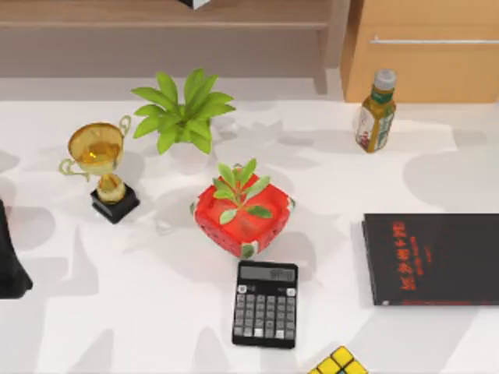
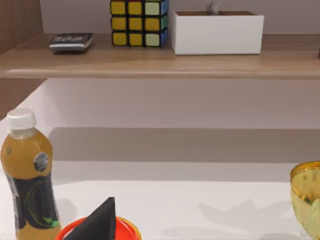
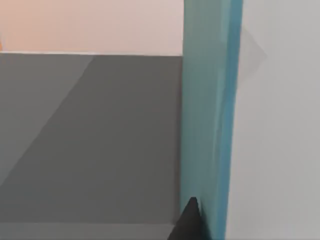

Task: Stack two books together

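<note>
Nearest to me on the white table (image 1: 117, 312) is a puzzle cube (image 1: 339, 363) at the front edge, and just beyond it lies a black calculator (image 1: 265, 304) with grey keys. To the right of the calculator, well apart from it, the black book (image 1: 433, 259) lies flat with its red lettering facing up, running off the table's right side. At the far left edge, my left arm (image 1: 11, 265) shows as a dark shape. From its wrist camera the left gripper (image 2: 101, 220) is a single dark tip over a red-orange rim, and I cannot tell whether that claw is wide or narrow. In the right wrist view, the right gripper (image 3: 188, 224) is likewise one dark tip, sitting right against the blue book (image 3: 210, 125), which appears as a light blue band. I cannot tell whether that claw is holding it, or where the book lies on the table. Further back, mid-table, stands a red pot (image 1: 243, 224) with a small sprout. A gold trophy (image 1: 100, 165) is off to its left. Behind those are a leafy green plant (image 1: 184, 117) and, to the right, a juice bottle (image 1: 376, 111). Farthest back runs a wooden shelf (image 2: 160, 62) carrying a second cube (image 2: 139, 22) and a white box (image 2: 218, 33).
</note>
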Motion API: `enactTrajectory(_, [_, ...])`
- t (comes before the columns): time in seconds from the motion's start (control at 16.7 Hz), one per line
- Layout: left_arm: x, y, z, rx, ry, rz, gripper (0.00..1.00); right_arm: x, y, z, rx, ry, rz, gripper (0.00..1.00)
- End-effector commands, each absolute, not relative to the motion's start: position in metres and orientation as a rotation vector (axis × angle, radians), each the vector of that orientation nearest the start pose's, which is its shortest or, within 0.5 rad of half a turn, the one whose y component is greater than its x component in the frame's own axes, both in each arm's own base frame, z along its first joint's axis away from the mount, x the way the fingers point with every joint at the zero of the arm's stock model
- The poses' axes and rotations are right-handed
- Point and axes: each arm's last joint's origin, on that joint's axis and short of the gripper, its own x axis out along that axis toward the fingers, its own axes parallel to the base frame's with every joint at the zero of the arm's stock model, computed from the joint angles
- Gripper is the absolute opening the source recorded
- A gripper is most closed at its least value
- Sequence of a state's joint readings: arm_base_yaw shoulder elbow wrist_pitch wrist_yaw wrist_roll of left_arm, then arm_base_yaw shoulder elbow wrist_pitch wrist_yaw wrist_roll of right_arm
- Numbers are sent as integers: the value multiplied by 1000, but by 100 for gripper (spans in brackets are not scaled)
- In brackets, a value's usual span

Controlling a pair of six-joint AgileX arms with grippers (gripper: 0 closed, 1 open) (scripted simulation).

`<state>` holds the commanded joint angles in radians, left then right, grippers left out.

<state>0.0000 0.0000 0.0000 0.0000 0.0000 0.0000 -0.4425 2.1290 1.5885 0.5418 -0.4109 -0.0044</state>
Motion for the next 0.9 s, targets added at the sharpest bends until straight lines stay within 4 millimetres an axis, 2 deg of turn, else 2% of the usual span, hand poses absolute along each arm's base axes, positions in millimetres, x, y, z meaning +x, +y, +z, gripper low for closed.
enactTrajectory(0.9, [106, -1, 160, 0, 0, 0, 100, 451, -198, 262, -12, -3, -11, 0])
